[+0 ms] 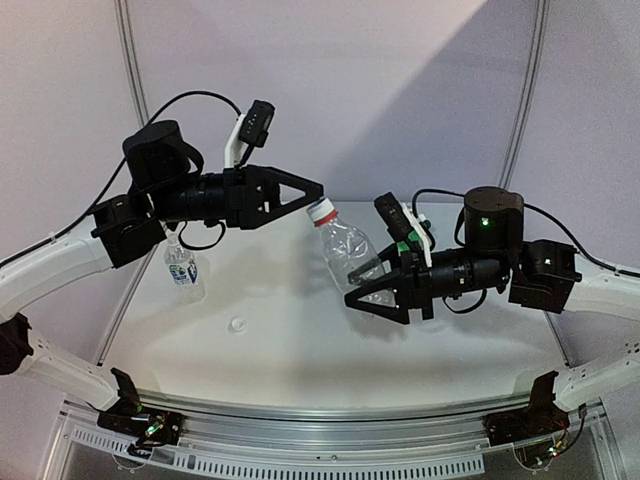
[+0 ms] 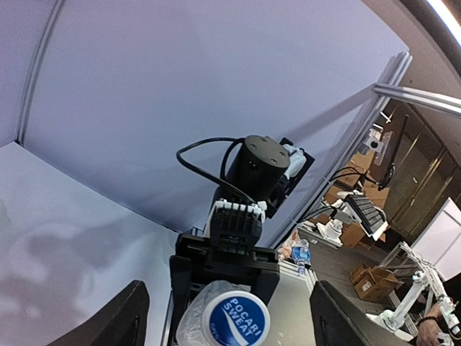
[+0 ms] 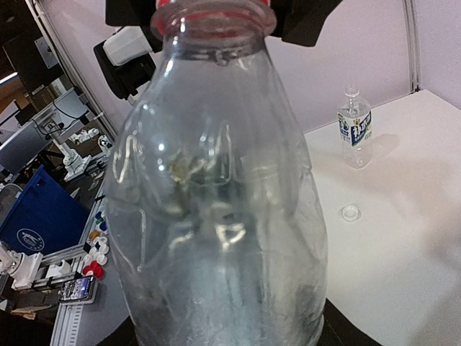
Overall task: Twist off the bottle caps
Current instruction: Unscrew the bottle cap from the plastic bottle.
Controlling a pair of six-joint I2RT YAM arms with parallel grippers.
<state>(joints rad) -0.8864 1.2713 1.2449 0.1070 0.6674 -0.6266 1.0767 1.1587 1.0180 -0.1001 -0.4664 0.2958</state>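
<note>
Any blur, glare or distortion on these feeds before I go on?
Top external: sharp, soft shadows on the table. Left wrist: wide-angle bending at the edges, cap print legible. Right wrist: the clear bottle fills the frame, close and soft, with bright reflections; the labelled bottle behind is crisper.

White table (image 1: 300, 360), shadow falling toward 1 o'clock. Pale wall panels (image 1: 400, 80) behind; metal posts (image 1: 128, 50) at 11 and 1 o'clock. Beyond: cardboard boxes (image 2: 371, 281), ceiling light strip (image 2: 443, 11).
</note>
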